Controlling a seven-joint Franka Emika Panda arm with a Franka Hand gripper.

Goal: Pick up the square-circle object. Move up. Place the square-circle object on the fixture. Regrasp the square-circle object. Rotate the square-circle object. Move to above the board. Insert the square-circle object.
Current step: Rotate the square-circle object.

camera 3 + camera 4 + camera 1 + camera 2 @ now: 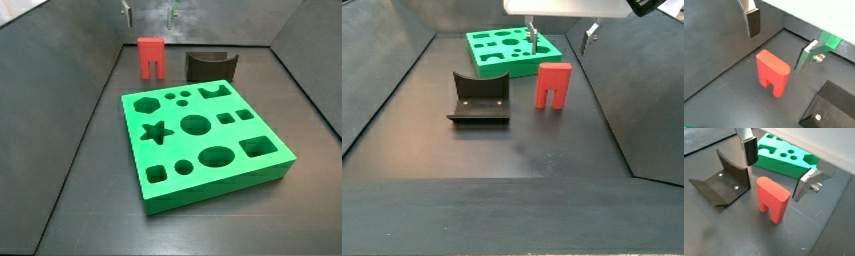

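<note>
The small red plastic square-circle object [553,84] stands upright on the dark floor, its notched end down like two short legs, just beside the fixture [477,98], a dark grey-black block with a curved hollow. Beyond the fixture lies the board [202,141], a thick bright green slab with star, circle, square and hexagon holes. The open gripper [777,171] hangs above the red object, its fingers apart and touching nothing.

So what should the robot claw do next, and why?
Probably go straight down. The gripper is open and hovers above the square-circle object, which stands on the floor with nothing gripping it. One finger sits on each side, so lowering should put the block between them.
</note>
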